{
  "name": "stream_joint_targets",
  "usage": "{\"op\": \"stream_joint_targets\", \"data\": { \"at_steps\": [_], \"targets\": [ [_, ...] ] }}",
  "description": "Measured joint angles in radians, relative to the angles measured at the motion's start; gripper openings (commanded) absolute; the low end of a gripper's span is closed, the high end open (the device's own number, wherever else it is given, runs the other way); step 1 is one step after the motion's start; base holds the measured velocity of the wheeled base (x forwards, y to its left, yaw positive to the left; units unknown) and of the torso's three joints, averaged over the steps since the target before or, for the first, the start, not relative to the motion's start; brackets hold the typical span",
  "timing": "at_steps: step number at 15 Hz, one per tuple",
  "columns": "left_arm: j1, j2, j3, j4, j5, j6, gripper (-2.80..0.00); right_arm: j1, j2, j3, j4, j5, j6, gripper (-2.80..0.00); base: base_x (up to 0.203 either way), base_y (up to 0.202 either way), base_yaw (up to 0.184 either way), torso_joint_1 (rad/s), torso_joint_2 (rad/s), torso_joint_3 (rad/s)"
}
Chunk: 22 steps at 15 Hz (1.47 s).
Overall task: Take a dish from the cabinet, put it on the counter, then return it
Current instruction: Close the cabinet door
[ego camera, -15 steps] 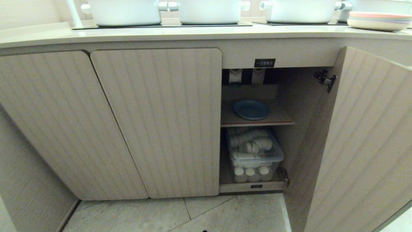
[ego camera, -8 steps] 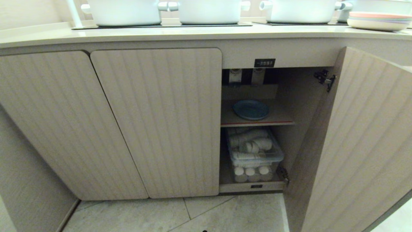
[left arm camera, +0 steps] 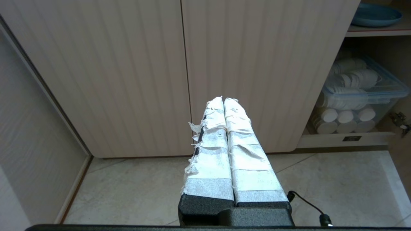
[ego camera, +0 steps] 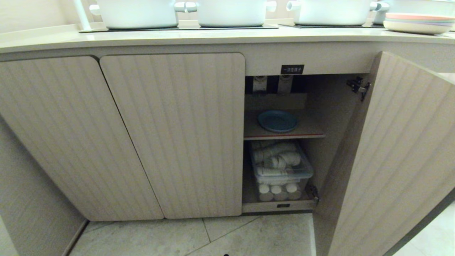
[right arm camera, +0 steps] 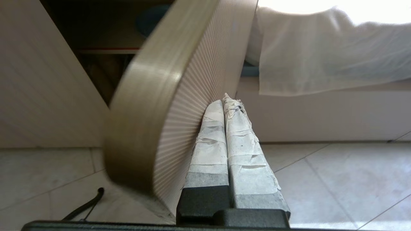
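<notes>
The light-blue dish lies flat on the inner shelf of the cabinet, behind the open right-hand door. The cream counter runs above. Neither gripper appears in the head view. My right gripper is shut and empty, low near the floor, with its taped fingers lying against the ribbed outer face of the open door. Part of the dish shows past the door's edge. My left gripper is shut and empty, parked in front of the two closed doors, with the dish up on the shelf.
White pots stand on the black cooktop panels. A stack of plates with a pink one uppermost sits at the counter's far right. A clear bin of white cups fills the lower compartment. White fabric hangs beyond the door.
The open door's free edge has swung a little to the left in the head view. The dish and the rest of the scene have stayed put.
</notes>
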Motion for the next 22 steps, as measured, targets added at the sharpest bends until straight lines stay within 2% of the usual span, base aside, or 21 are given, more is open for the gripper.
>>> {"op": "stream_joint_targets", "data": {
  "at_steps": [3, 12, 22],
  "targets": [
    [0.000, 0.000, 0.000, 0.000, 0.000, 0.000, -2.80, 0.009, 0.018, 0.004, 0.018, 0.047, 0.044, -2.80, 0.000, 0.000, 0.000, 0.000, 0.00, 0.000],
    [0.000, 0.000, 0.000, 0.000, -0.001, 0.000, -2.80, 0.011, 0.059, 0.003, 0.043, 0.118, 0.181, -2.80, 0.000, 0.000, 0.000, 0.000, 0.00, 0.000],
    [0.000, 0.000, 0.000, 0.000, 0.000, 0.000, -2.80, 0.022, 0.144, -0.022, 0.030, 0.171, 0.336, -2.80, 0.000, 0.000, 0.000, 0.000, 0.00, 0.000]
  ]
}}
